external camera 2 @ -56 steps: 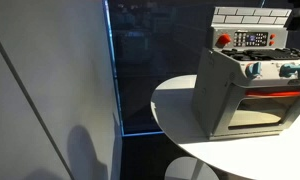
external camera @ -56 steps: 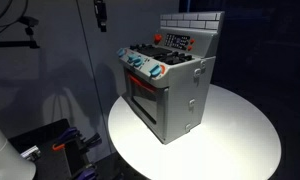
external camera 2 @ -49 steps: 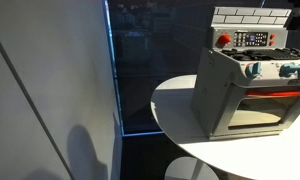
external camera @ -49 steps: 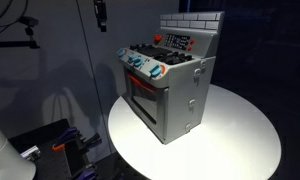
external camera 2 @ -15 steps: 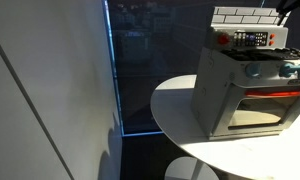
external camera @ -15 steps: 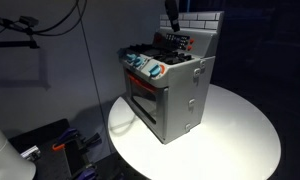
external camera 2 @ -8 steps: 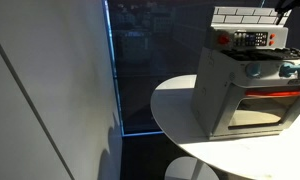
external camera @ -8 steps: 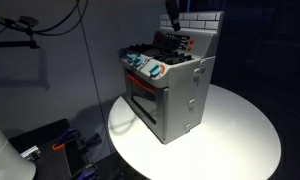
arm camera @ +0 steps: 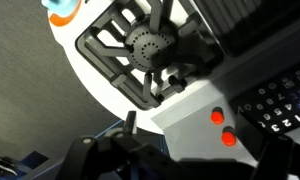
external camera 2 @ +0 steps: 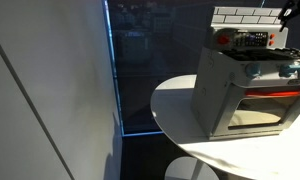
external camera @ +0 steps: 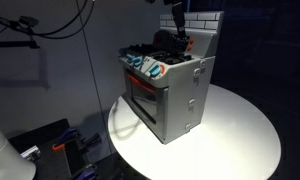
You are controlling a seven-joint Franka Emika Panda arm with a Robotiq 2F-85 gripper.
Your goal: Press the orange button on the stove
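The grey toy stove [external camera: 170,95] stands on a round white table and also shows in the other exterior view [external camera 2: 240,90]. Its brick back wall [external camera: 195,20] rises behind the black burners [arm camera: 145,45]. In the wrist view two tiny round red-orange buttons [arm camera: 216,117] [arm camera: 229,138] sit side by side on the grey panel; a red spot shows on that panel in an exterior view [external camera 2: 225,40]. My gripper [external camera: 173,35] hangs low over the stove's back. Its dark parts fill the wrist view's bottom edge [arm camera: 120,155]. The jaws are open.
Blue-and-orange dial knobs [external camera: 148,68] line the stove's front edge above the windowed oven door [external camera: 142,98]. A keypad panel [arm camera: 280,100] lies beside the buttons. The round white table [external camera: 240,135] extends around the stove. A pale wall panel [external camera 2: 40,100] stands nearby.
The arm, off to the stove's side 3.7 s ago, has moved across and now hangs over the stove's back. Over the last second it shifted only slightly.
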